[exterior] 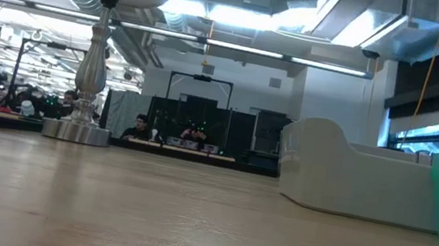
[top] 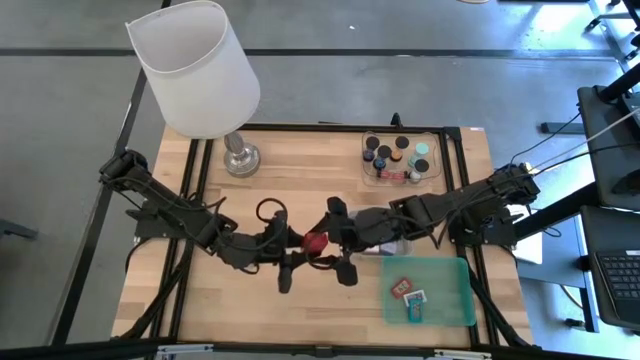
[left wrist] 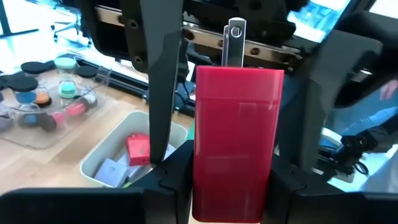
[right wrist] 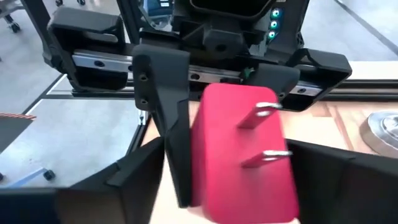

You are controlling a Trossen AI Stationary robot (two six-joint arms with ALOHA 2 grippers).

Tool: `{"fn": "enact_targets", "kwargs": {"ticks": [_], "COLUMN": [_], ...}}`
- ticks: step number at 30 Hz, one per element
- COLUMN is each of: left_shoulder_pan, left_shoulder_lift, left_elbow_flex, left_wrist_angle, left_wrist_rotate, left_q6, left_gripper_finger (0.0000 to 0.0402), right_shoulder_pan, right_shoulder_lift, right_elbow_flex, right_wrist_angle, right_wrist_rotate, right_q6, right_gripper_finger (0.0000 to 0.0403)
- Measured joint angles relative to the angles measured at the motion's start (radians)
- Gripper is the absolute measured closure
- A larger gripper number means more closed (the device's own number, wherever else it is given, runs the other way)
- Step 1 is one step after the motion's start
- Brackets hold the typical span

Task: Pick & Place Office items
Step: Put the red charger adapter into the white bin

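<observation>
A red plug block (top: pixel 315 241) with two metal prongs (right wrist: pixel 266 134) hangs in the air over the table's middle, between my two grippers. My left gripper (top: pixel 303 245) comes from the table's left and is shut on it. My right gripper (top: pixel 328 238) faces it from the right and is open. Its fingers (left wrist: pixel 163 87) stand on either side of the block's pronged end, with a gap on each side. More office items sit in the clear tray (top: pixel 402 158): small coloured jars with black caps and a mint one. The low view shows neither gripper. My left gripper (left wrist: pixel 233 190) pinches the red block between its two fingers (left wrist: pixel 174 177), on the two side faces of the end away from the prongs (left wrist: pixel 214 180). It comes about level from the table's left. The block is lifted clear, with its prongs pointing toward the right gripper.
A big white-shaded lamp (top: pixel 195 65) stands at the far left on its metal base (top: pixel 240 158). A pale grey tray (left wrist: pixel 124 162) with a red piece lies under the right arm. A green tray (top: pixel 430 290) with small blocks sits near right. Bare wood lies near left.
</observation>
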Motion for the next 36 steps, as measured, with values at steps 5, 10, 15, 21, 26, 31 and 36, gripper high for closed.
{"fn": "enact_targets", "kwargs": {"ticks": [5, 10, 15, 21, 26, 31, 36], "left_shoulder_pan": [-0.003, -0.005, -0.020, -0.027, -0.027, -0.030, -0.027], "left_shoulder_lift": [0.000, -0.001, -0.001, -0.001, -0.001, -0.001, -0.001], "left_elbow_flex": [0.000, -0.001, -0.001, -0.001, -0.001, 0.000, 0.000], "left_wrist_angle": [-0.002, -0.008, -0.008, -0.008, -0.008, -0.020, -0.018], "left_wrist_rotate": [0.012, 0.034, 0.032, 0.027, 0.030, 0.031, 0.015], "left_q6": [-0.010, -0.008, -0.012, -0.019, -0.021, -0.029, -0.020], "left_gripper_finger": [0.0283, 0.0285, 0.0282, 0.0284, 0.0282, 0.0284, 0.0282], "right_shoulder_pan": [0.000, 0.001, 0.002, 0.001, 0.001, 0.001, 0.000], "right_shoulder_lift": [0.000, -0.001, -0.001, 0.000, 0.000, 0.000, 0.000], "right_elbow_flex": [0.000, 0.000, 0.000, 0.000, 0.000, 0.000, 0.000], "right_wrist_angle": [-0.002, 0.001, 0.009, 0.012, 0.016, 0.030, 0.035], "right_wrist_rotate": [-0.007, -0.025, -0.040, -0.068, -0.071, -0.071, -0.063], "right_q6": [0.016, 0.026, 0.064, 0.094, 0.132, 0.224, 0.257], "right_gripper_finger": [0.0184, 0.0220, 0.0227, 0.0229, 0.0229, 0.0230, 0.0231]}}
